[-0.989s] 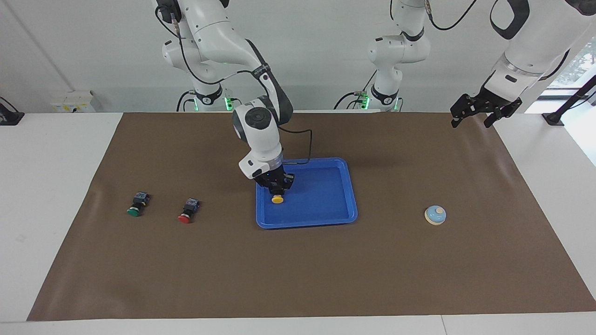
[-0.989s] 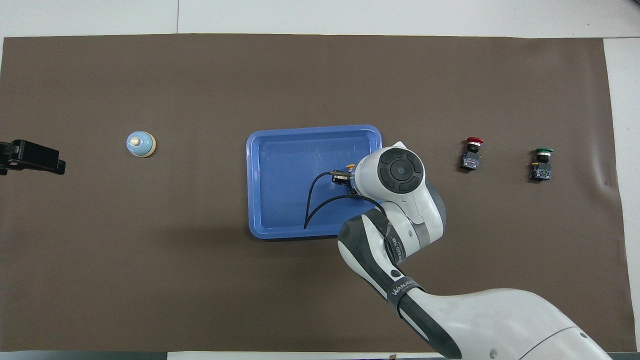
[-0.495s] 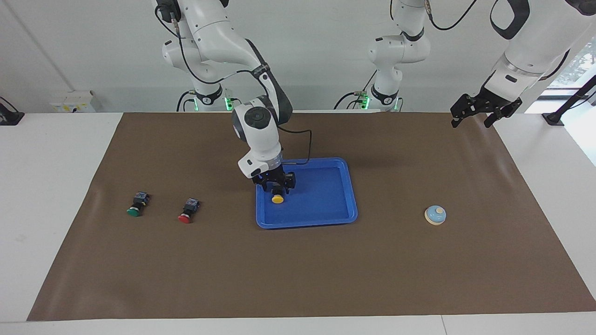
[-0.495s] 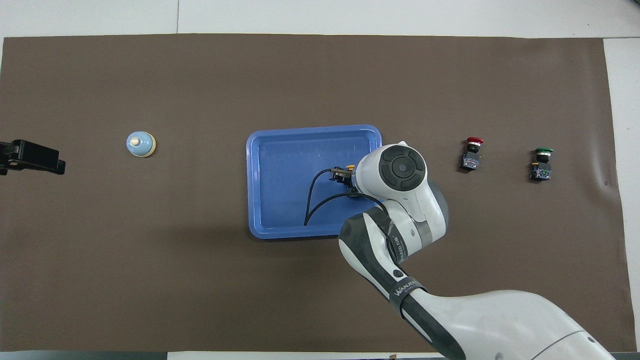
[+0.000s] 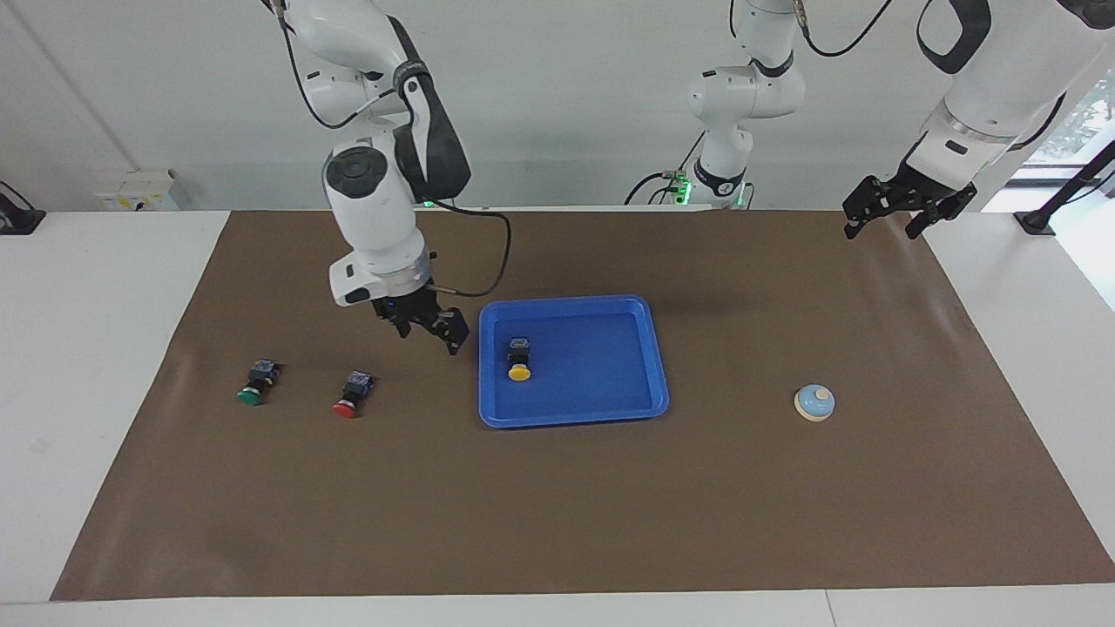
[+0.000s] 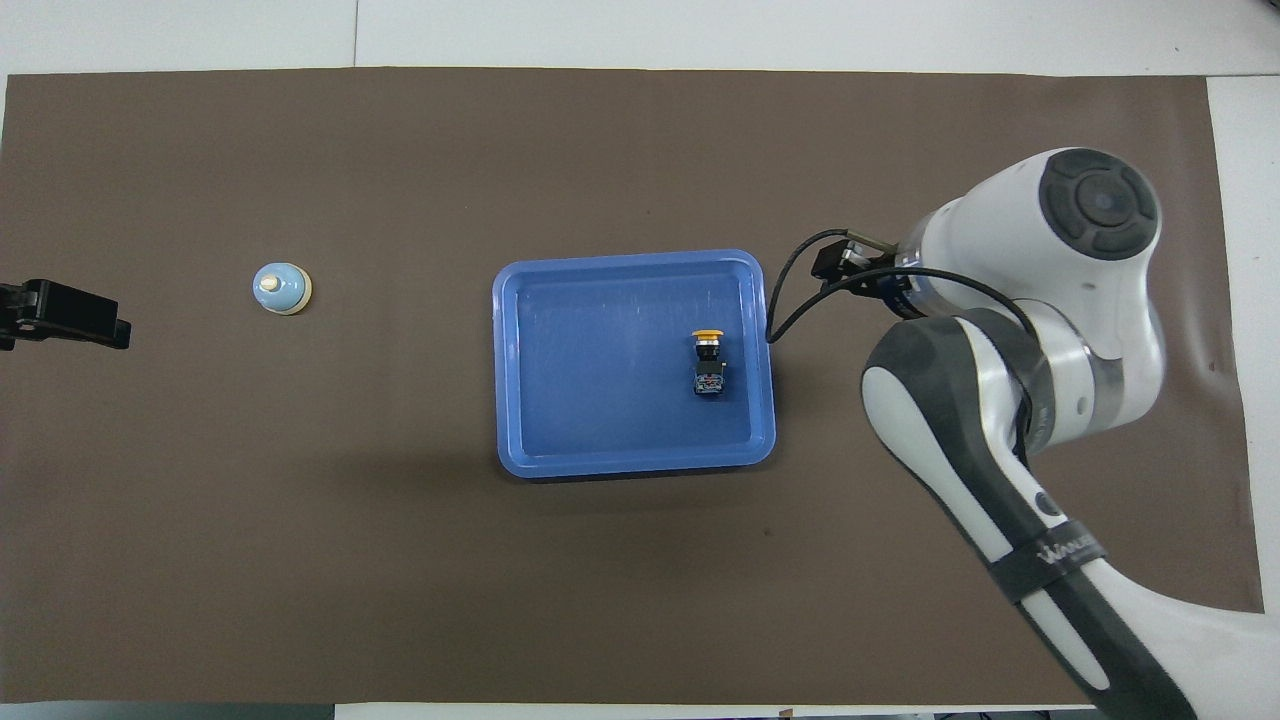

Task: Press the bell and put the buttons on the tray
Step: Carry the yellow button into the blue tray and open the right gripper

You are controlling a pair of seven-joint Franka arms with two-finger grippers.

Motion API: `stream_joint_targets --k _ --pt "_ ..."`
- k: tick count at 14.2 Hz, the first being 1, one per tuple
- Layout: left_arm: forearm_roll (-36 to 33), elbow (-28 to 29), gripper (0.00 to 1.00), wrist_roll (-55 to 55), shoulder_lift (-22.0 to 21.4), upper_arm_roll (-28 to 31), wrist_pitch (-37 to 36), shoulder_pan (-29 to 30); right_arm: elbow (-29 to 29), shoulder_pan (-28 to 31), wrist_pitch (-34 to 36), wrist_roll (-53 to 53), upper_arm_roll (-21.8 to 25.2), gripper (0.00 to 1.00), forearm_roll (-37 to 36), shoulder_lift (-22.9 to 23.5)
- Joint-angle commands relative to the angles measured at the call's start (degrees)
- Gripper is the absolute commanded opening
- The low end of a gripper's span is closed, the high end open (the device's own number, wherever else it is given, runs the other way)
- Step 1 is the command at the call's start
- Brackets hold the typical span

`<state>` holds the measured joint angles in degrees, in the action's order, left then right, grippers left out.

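Since a second ago, pulled up and off the tray (image 5: 659, 383), leaving the yellow button (image 5: 519, 359) lying inside near the right arm's end; right claw (image 5: 429, 325) now spread open and empty, raised over bare tabletop (image 5: 557, 505) between tray and red button (image 5: 353, 393). Next, probably the red button: best approached from straight above, closing across the black body, not the cap. Green button (image 5: 257, 382) farther out, bell (image 5: 814, 402) toward the left arm's end; left claw (image 5: 897, 209) waiting, apparently open.

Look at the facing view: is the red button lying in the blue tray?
No, the red button lies on the brown mat beside the tray, which holds only the yellow button.
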<state>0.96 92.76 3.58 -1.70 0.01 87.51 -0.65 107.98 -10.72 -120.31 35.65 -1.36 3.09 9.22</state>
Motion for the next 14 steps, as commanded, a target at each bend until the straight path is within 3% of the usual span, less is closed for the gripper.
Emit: stream_joint_targets --k 1,5,9,14 --pt "-0.6 0.7 1.00 0.6 -0.9 0.1 -0.4 0.0 2.5 5.6 -1.2 -8.2 -0.6 1.00 -1.1 -0.1" --pt "-0.6 0.7 1.00 0.6 -0.8 0.1 -0.4 0.0 10.0 9.7 -10.9 -11.1 -0.6 1.00 -1.2 -0.4" --pt "-0.6 0.7 1.00 0.6 -0.8 0.1 -0.4 0.0 11.1 10.0 -17.5 -11.1 -0.6 1.00 -2.9 4.8" --pt "-0.6 0.7 1.00 0.6 -0.8 -0.1 -0.4 0.0 11.7 10.7 -22.4 -11.2 -0.6 1.00 -6.1 8.0"
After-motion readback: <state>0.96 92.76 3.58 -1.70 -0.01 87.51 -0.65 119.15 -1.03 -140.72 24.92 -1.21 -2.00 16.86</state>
